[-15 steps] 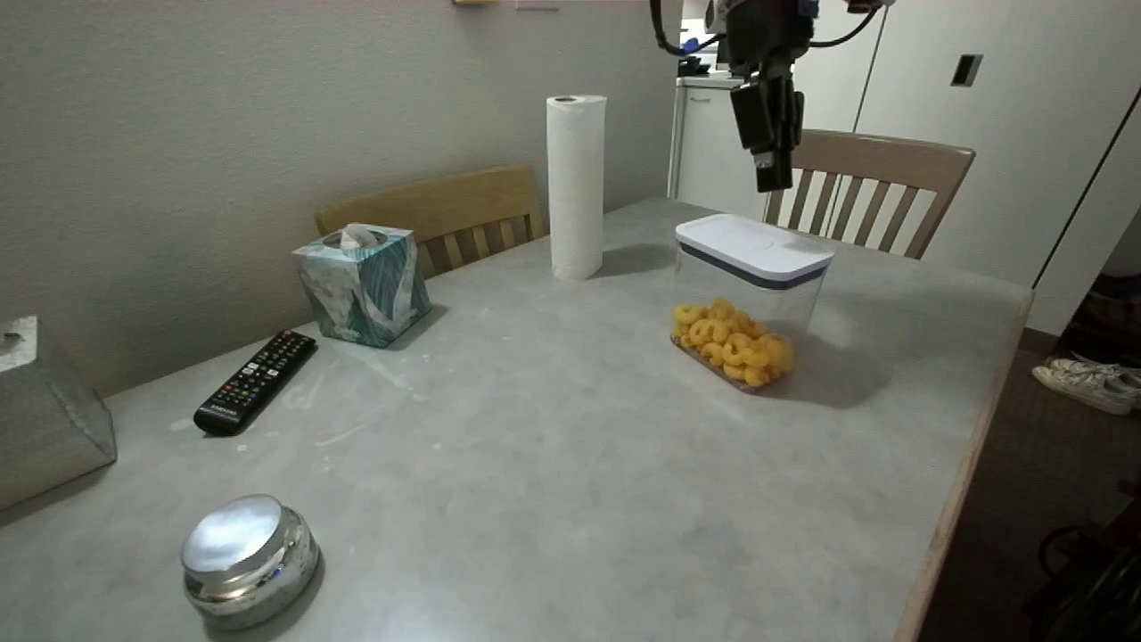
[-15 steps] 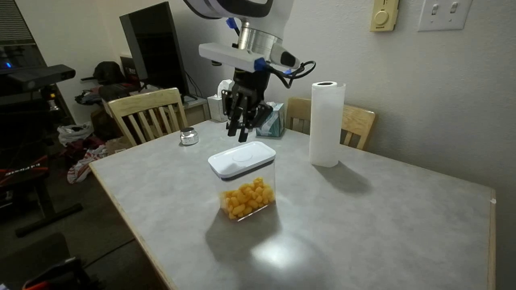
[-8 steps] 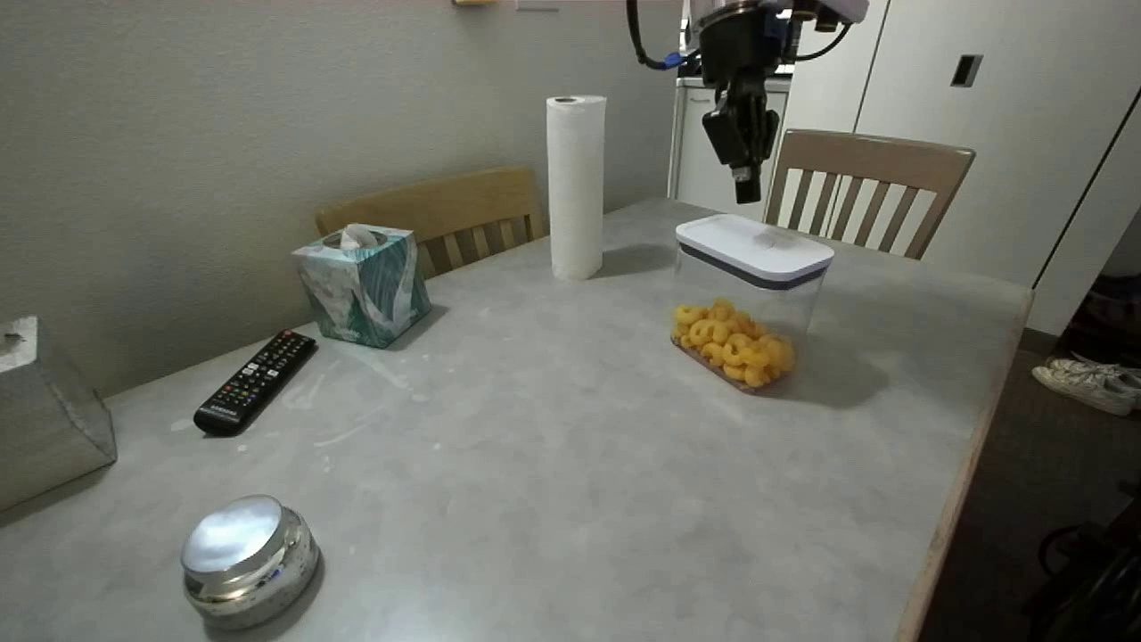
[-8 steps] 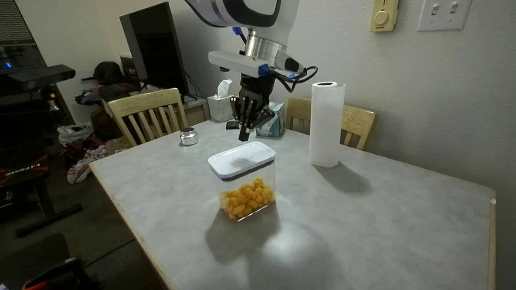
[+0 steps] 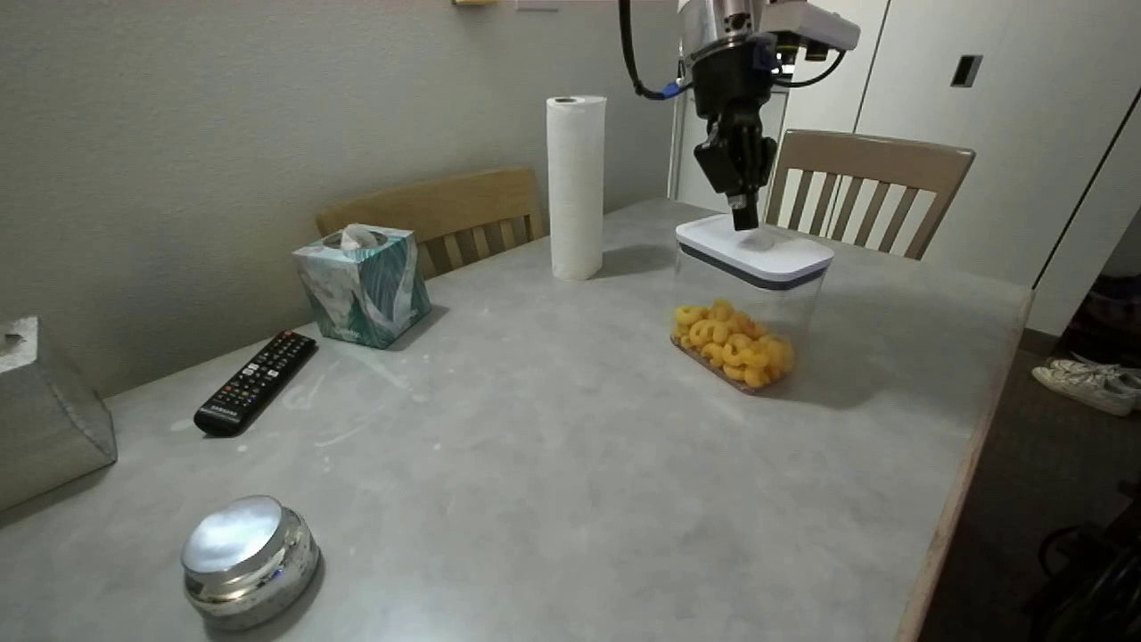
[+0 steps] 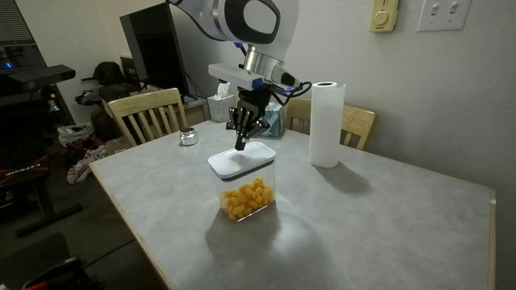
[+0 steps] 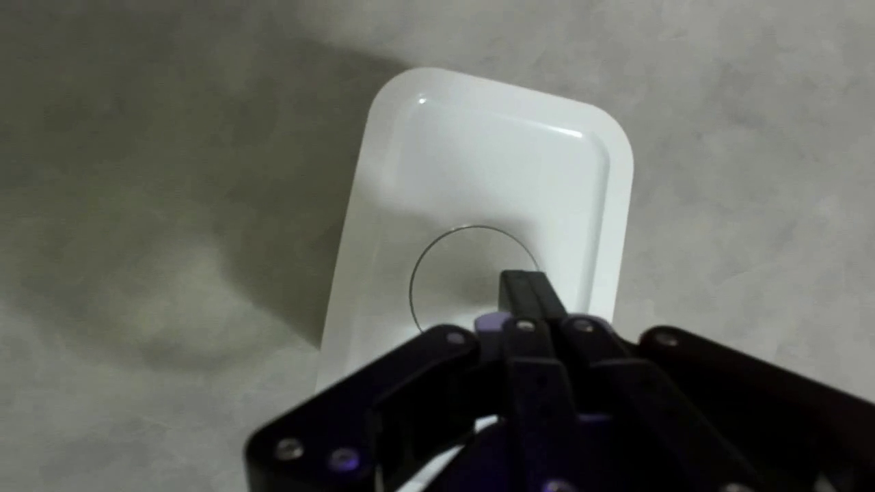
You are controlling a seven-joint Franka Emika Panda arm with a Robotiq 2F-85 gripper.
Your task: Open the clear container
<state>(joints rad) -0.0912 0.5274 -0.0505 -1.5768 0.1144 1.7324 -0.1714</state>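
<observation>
Grey table (image 5: 553,428), clear container (image 6: 242,177), wooden chairs (image 6: 146,99), wall (image 6: 435,100)

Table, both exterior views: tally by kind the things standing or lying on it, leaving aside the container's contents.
Tissue boxes: 2
Lidded clear container: 1
Paper towel roll: 1
Remote control: 1
Round silver tin: 1
Total: 6

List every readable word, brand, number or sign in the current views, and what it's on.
"SAMSUNG": black remote, in an exterior view.
Same remote: button markings too small.
Yellowish wall box: tiny print unreadable.
Black-and-red item, picture left: white lettering too blurred.
Red-and-white bag: any print too blurred.
White lid: no text visible.
</observation>
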